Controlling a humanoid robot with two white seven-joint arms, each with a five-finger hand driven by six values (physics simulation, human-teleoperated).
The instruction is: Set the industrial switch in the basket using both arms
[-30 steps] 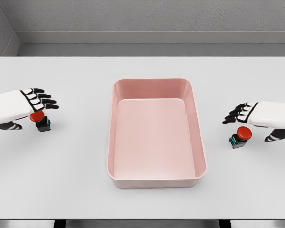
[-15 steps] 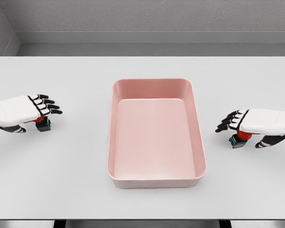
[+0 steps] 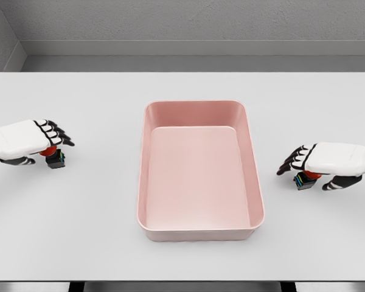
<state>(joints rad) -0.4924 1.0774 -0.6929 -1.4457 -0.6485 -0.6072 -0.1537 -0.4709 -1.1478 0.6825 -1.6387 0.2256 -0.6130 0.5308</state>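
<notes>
The pink basket (image 3: 200,172) sits mid-tabletop (image 3: 182,85), its near rim closest, with one industrial switch (image 3: 303,179) under the right hand (image 3: 319,161) and, slightly farther, another switch (image 3: 54,158) under the left hand (image 3: 30,140). Both hands cover the red buttons with fingers curling down, apparently closing but not clearly gripping. A good grasp pinches each black base squarely before lifting; palms hide the contact points.

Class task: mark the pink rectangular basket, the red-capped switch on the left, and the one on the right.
Pink rectangular basket (image 3: 201,230): head view, near rim.
Left red-capped switch (image 3: 56,160): head view, dark base below the left hand.
Right red-capped switch (image 3: 302,180): head view, dark base.
</notes>
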